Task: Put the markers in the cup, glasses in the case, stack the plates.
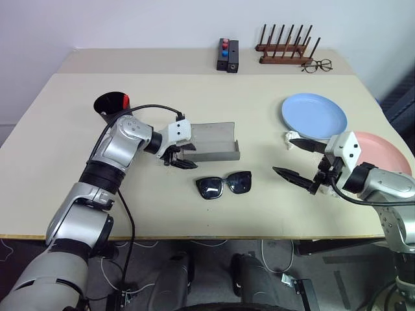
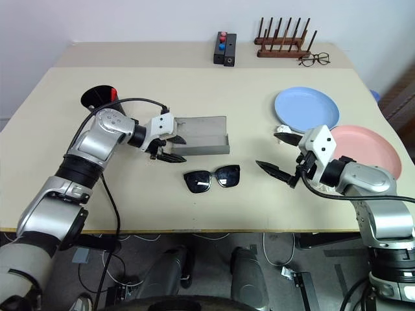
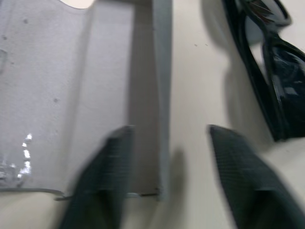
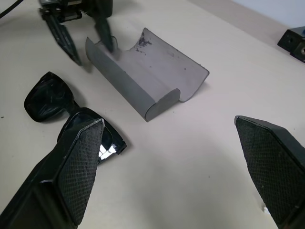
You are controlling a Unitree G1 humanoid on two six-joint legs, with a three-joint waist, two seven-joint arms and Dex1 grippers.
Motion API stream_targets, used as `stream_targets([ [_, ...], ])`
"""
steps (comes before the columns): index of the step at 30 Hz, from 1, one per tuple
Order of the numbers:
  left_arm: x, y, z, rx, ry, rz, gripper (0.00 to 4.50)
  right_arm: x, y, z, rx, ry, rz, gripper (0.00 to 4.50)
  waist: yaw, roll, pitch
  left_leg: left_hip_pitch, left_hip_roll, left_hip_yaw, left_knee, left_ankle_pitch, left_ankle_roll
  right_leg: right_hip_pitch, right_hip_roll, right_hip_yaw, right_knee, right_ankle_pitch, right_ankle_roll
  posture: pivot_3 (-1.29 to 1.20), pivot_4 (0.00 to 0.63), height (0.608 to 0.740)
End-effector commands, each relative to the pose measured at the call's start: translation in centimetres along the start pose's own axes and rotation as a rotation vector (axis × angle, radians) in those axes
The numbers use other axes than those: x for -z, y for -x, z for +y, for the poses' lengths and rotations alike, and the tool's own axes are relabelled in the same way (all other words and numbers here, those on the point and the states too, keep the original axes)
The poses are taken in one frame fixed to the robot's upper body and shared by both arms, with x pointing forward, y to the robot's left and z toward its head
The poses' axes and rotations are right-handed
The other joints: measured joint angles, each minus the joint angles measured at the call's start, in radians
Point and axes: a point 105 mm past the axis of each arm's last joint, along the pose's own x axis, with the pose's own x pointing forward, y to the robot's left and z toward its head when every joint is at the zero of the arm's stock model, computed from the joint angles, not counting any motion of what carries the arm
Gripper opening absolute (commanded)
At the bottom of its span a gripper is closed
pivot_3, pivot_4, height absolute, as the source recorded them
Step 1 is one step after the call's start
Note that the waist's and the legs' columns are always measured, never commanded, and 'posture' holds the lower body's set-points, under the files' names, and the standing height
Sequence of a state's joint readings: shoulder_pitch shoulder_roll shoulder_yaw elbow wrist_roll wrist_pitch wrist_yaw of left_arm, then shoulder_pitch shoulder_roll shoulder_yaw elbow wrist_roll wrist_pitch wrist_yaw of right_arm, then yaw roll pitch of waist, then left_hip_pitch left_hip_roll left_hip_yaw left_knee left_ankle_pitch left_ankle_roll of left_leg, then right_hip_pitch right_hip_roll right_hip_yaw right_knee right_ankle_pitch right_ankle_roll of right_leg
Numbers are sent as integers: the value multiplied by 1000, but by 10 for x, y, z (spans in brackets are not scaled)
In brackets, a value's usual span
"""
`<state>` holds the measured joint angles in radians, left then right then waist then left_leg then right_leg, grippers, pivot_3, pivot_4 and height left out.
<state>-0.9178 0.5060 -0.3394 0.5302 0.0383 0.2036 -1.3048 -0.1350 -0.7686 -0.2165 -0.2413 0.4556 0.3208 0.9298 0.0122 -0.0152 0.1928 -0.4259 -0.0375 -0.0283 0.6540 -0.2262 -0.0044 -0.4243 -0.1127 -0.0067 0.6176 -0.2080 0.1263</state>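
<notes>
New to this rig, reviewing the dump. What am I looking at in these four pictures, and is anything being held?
It is a two-armed humanoid robot at a beige table. Two pictures come from a stereo camera on its head, looking down over the arms. The other two come from cameras on each wrist, looking along that arm's two black fingers.

The left tool is open at the near-left corner of the open grey glasses case, one finger over its tray; it grips nothing. The right tool is open and empty, hanging beside the plates.

Black sunglasses lie in front of the case. A light blue plate and a pink plate lie side by side, unstacked. A black cup stands behind the left arm, something red inside it.
</notes>
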Motion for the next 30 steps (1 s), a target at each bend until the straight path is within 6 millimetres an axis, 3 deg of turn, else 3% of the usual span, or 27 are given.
stream_targets([
  [1, -20, 6, 9, -35, -61, -36, 4479, -16, 8, -6, 25, 50, -30, 4500, 0, 0, 0, 0, 0, 0, 0, 0, 0, 0, 0, 0, 0, 0, 0, 0, 150, 740],
  [8, -42, 10, 9, -28, -101, -104, 4479, -17, 11, -8, 30, 50, -26, 4500, -1, 0, 0, 0, 0, 0, 0, 0, 0, 0, 0, 0, 0, 0, 0, 0, 150, 740],
  [15, -77, 7, 0, 22, -96, -213, 4479, -17, 15, -10, 32, 39, -19, 4500, 0, 0, 0, 0, 0, 0, 1, 0, 0, 0, 0, 0, 0, 0, 0, 0, 150, 740],
  [23, -77, -14, -31, 195, -59, -166, 4479, -12, 18, -13, 55, 36, 3, 4500, -1, 0, 0, 0, 0, 0, 2, 0, 0, 1, 0, 0, 1, 0, 0, 0, 150, 740],
  [30, -71, -29, -40, 267, 35, -95, 4479, -9, 23, -12, 63, 30, 13, 4500, 0, 0, 0, 0, 0, 0, 3, -1, 1, 1, 0, 0, 1, 0, 0, 0, 150, 740],
])
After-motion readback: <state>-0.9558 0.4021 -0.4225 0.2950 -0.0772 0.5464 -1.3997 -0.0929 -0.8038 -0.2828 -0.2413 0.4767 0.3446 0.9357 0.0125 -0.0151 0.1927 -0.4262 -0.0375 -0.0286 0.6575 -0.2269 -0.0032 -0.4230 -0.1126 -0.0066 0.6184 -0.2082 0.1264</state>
